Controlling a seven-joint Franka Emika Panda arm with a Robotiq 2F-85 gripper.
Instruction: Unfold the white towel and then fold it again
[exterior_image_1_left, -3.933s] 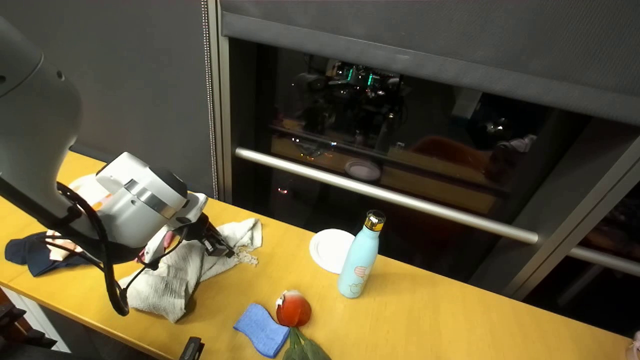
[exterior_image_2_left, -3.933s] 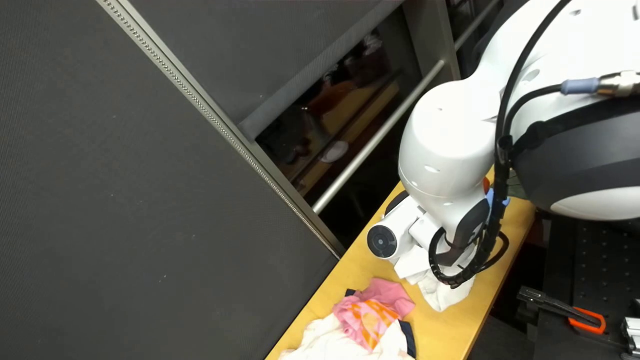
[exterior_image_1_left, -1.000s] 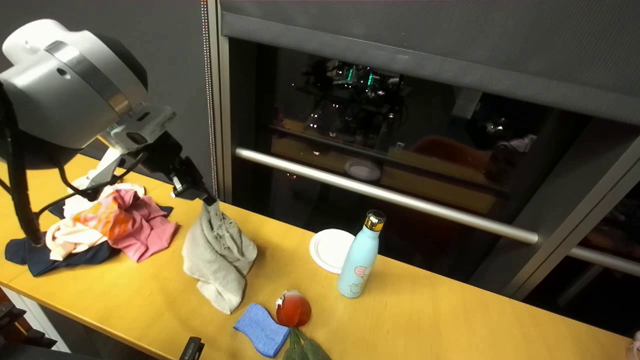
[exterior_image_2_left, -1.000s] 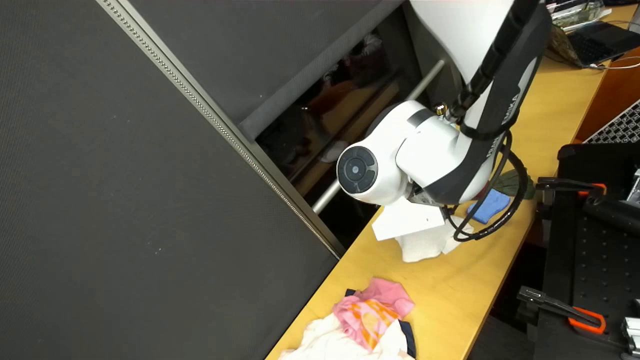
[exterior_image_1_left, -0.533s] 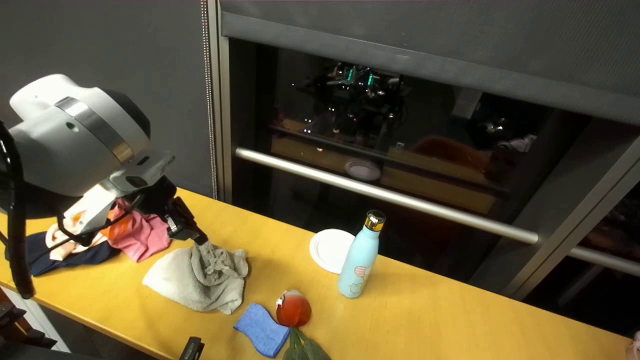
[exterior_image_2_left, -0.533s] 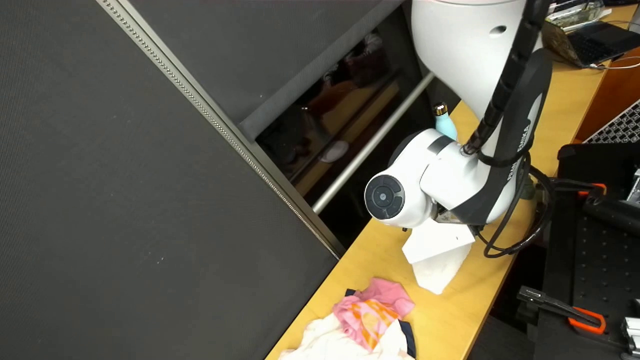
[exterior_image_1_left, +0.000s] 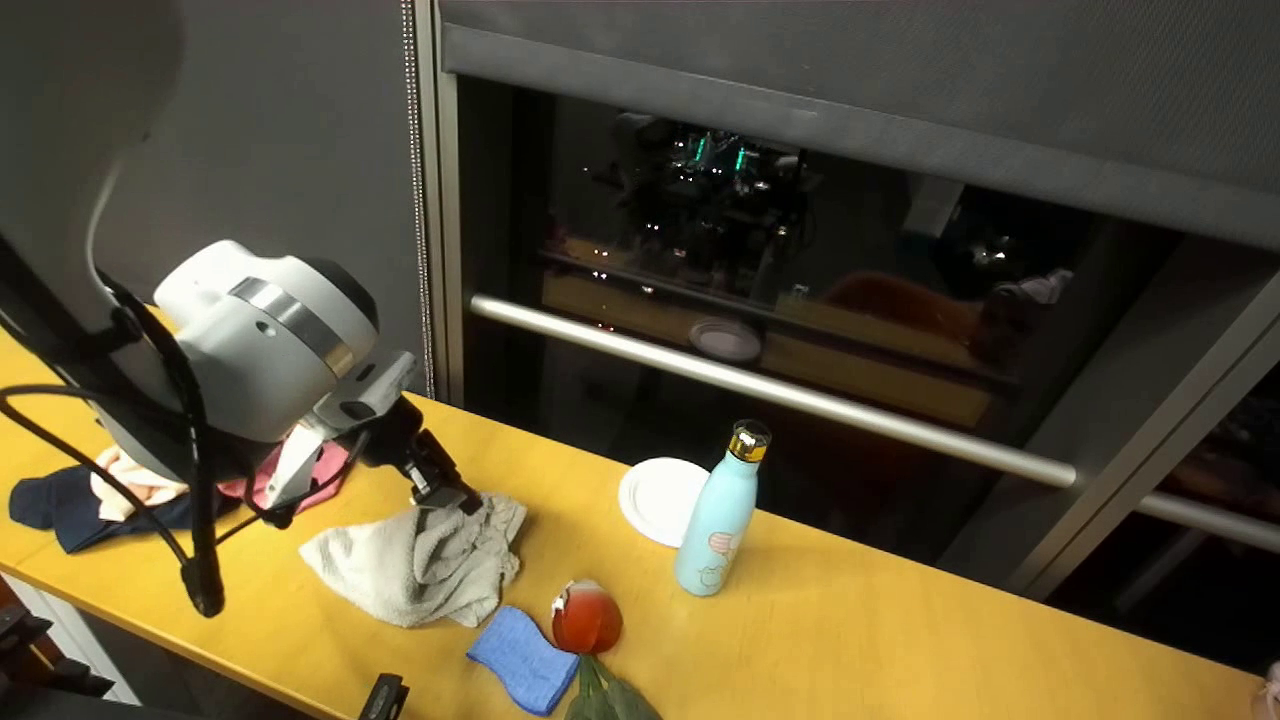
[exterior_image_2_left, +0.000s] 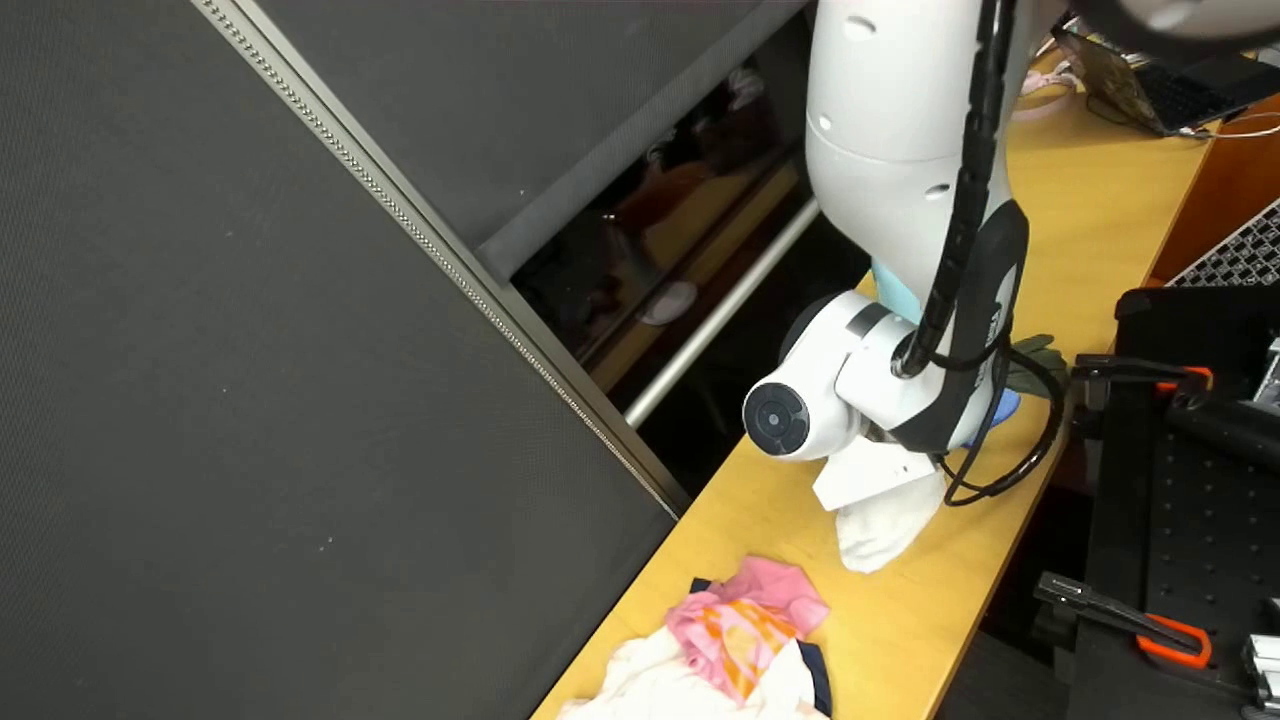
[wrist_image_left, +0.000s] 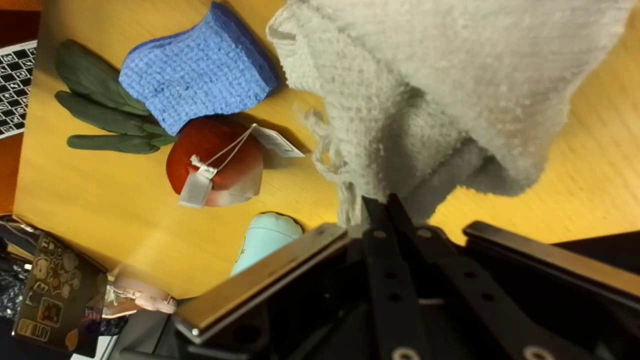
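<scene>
1. Claw: black two-finger gripper (wrist_image_left: 382, 200), lower middle of the wrist view, closed, tips together, pinching the frayed edge of the off-white rumpled cloth towel (exterior_image_1_left: 410, 570).
2. Towel location: lower left of the frame in an exterior view, lying bunched, folds overlapping, on the yellow wooden table (exterior_image_1_left: 850, 630). Wrist view: upper middle to upper right.
3. White-and-black robot arm (exterior_image_2_left: 900, 120): comes down from the top right in an exterior view, hides part of the towel there.
4. Small blue textured pad with wavy edges (exterior_image_1_left: 525, 660): bottom of frame, left of centre, just beside the towel, apart from it.
5. Red rounded object with white tags (wrist_image_left: 215, 155), dark green leaves (wrist_image_left: 100, 105): left half of wrist view, right beside the pad.
6. Light blue bottle with gold cap (exterior_image_1_left: 720, 520): upright, right of centre, well apart from towel. White round plate (exterior_image_1_left: 650, 500) lies flat, partly covered by bottle in that view.
7. Heap of pink, orange, cream and dark blue clothes (exterior_image_2_left: 740, 640): bottom of frame, right of centre; near towel, apart.
8. Silver bar (exterior_image_1_left: 780, 392) across dark window (exterior_image_1_left: 680, 250), grey blind (exterior_image_1_left: 900, 110) above.
9. Black clamp with orange handle (exterior_image_2_left: 1125, 612): lower right.
</scene>
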